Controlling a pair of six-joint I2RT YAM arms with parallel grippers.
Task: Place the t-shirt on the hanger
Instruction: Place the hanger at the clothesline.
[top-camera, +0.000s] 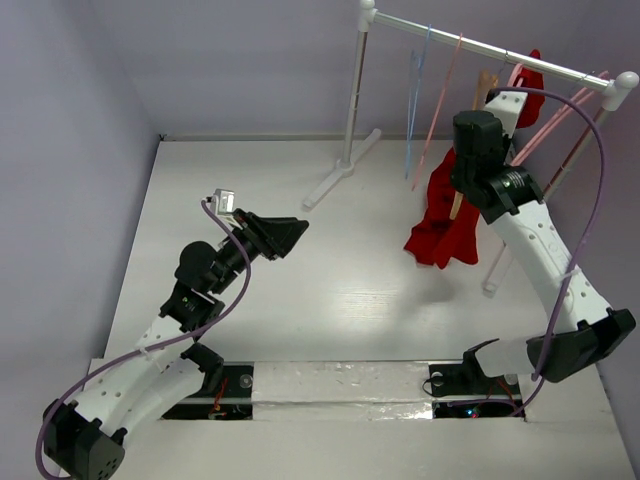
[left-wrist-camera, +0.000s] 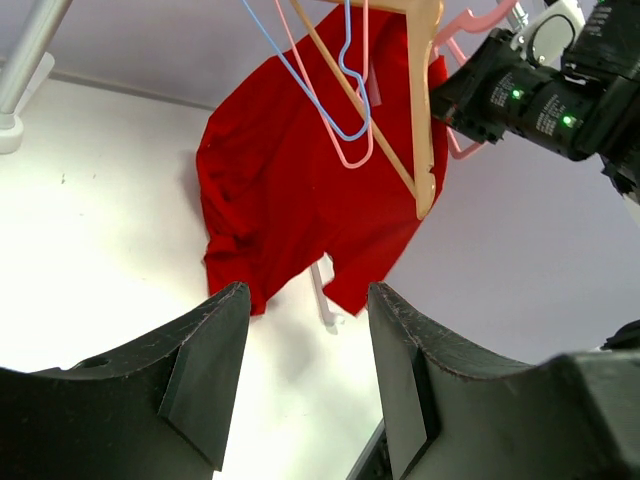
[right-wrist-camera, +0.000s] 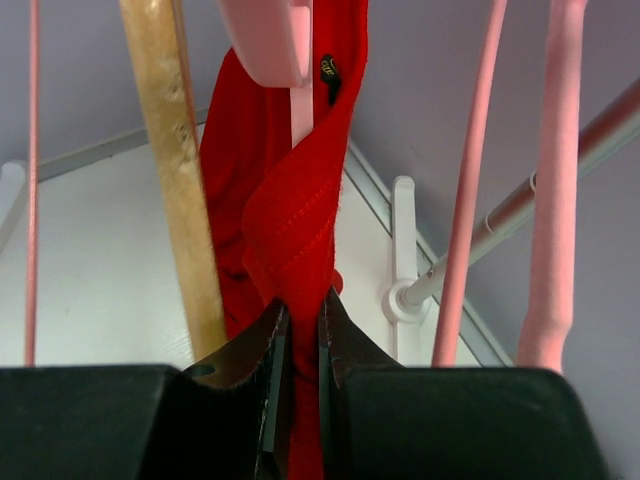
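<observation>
The red t-shirt (top-camera: 440, 215) hangs from the rack at the right, its lower part bunched just above the table. In the right wrist view a twisted fold of the t-shirt (right-wrist-camera: 295, 210) runs up over a pale pink hanger (right-wrist-camera: 270, 40). My right gripper (right-wrist-camera: 298, 325) is shut on that fold just below the hanger. My left gripper (top-camera: 285, 235) is open and empty over the middle of the table, well left of the t-shirt (left-wrist-camera: 300, 190). Its jaws (left-wrist-camera: 308, 300) stand about half open and face the shirt.
A white rack rail (top-camera: 490, 45) on white posts (top-camera: 352, 100) carries a light-blue hanger (left-wrist-camera: 345, 100), a thin pink hanger (left-wrist-camera: 358, 150), an orange-tan hanger (right-wrist-camera: 175, 180) and more pink hangers (right-wrist-camera: 555, 190). A grey wall stands behind.
</observation>
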